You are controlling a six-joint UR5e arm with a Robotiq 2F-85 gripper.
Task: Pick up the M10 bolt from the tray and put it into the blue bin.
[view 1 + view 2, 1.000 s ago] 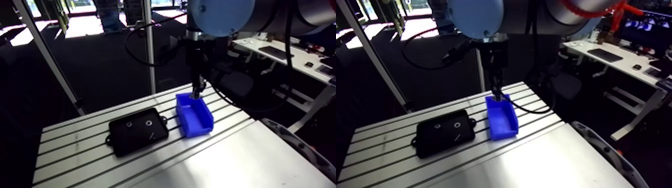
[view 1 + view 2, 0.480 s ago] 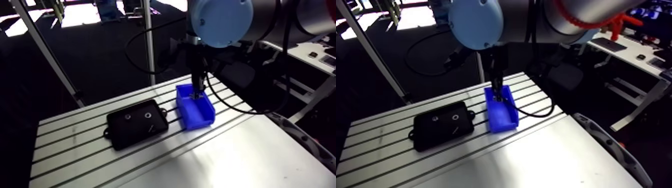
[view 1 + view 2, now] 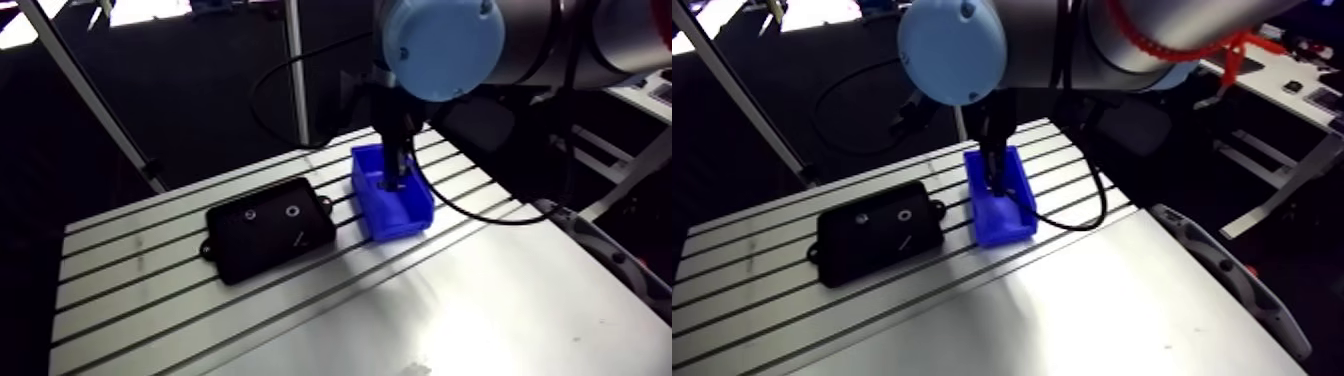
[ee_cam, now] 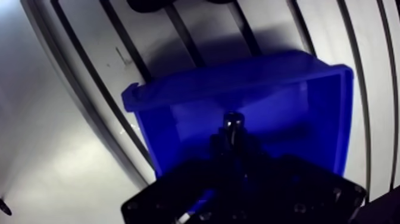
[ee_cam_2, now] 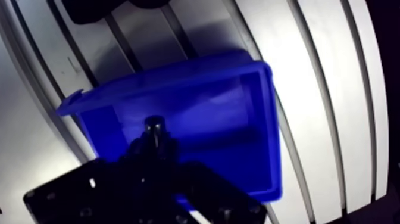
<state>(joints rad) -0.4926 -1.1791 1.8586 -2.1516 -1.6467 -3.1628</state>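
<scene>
Dark two-fingered tool (image 4: 232, 148) closed on the dark metal M10 bolt (image 4: 232, 122), bolt pinched at the fingertips above the inside of the blue plastic bin (image 4: 238, 70), bin on the slotted aluminium tabletop (image 3: 450, 310), flat black tray (image 3: 240, 250) just beside the bin at its 9 o'clock in the arm view

Robot lab: slotted aluminium table (image 3: 130, 290)

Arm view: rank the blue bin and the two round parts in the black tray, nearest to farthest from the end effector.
1. blue bin: right under the end effector.
2. bin-side round part: in the black tray, toward the bin.
3. far-side round part: in the tray, away from the bin.
</scene>
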